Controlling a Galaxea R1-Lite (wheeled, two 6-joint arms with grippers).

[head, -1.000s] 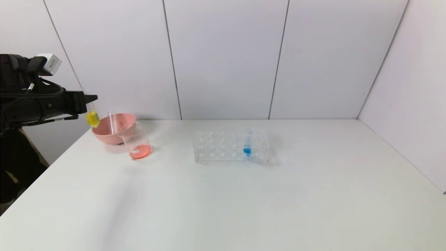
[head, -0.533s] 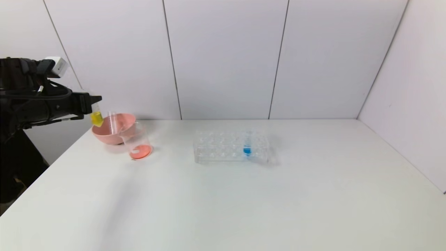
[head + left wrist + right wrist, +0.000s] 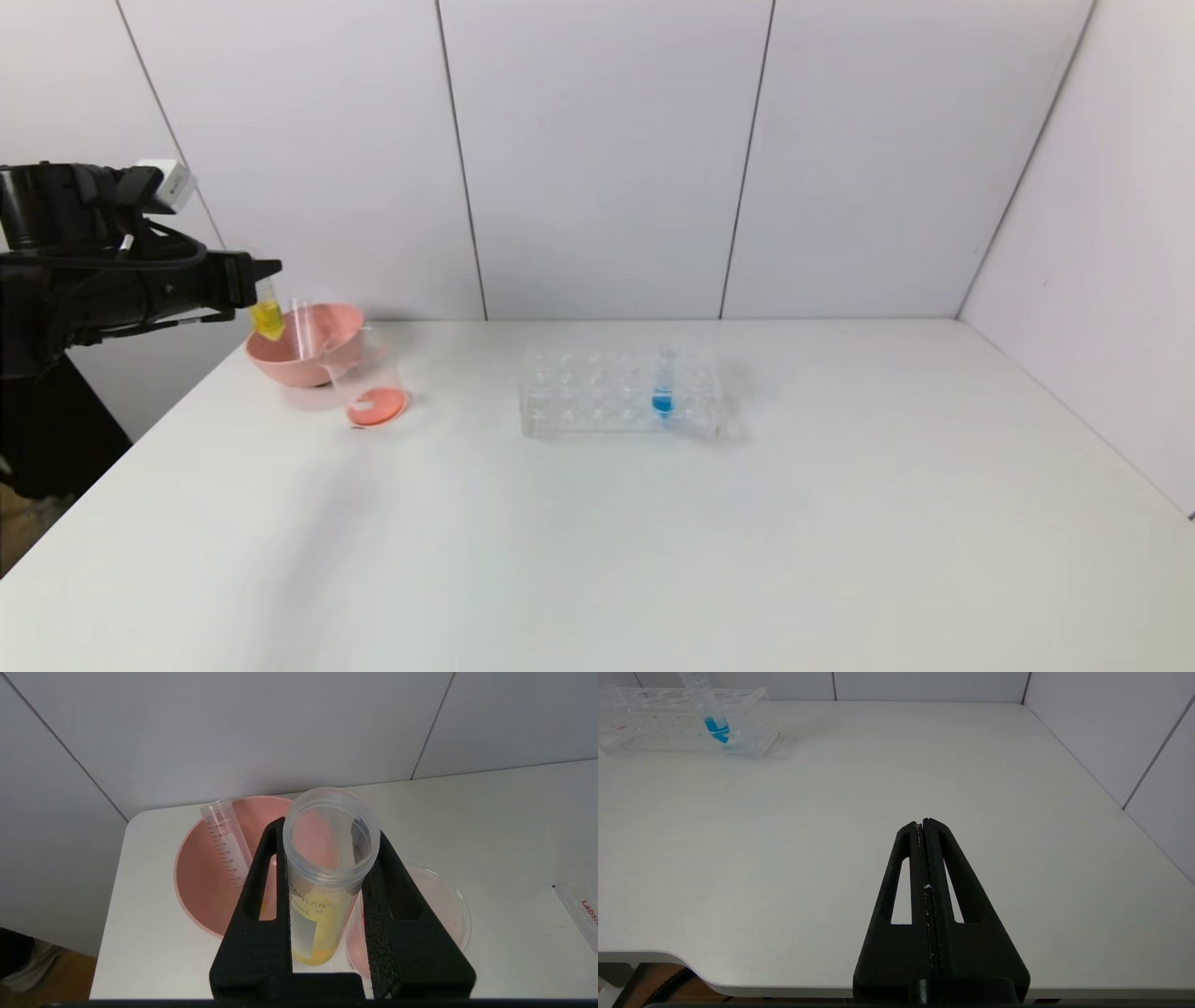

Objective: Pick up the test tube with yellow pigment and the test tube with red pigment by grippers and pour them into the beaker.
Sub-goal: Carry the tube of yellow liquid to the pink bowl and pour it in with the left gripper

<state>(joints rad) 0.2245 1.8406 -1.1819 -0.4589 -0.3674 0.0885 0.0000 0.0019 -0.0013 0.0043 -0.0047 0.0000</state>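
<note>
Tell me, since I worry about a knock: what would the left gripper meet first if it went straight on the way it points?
Probably the back wall: the left gripper, shut on the yellow test tube, points over the pink bowl toward the wall; depth is unclear.

Three test tubes, one beaker, one pink bowl, one rack, two pincers.
</note>
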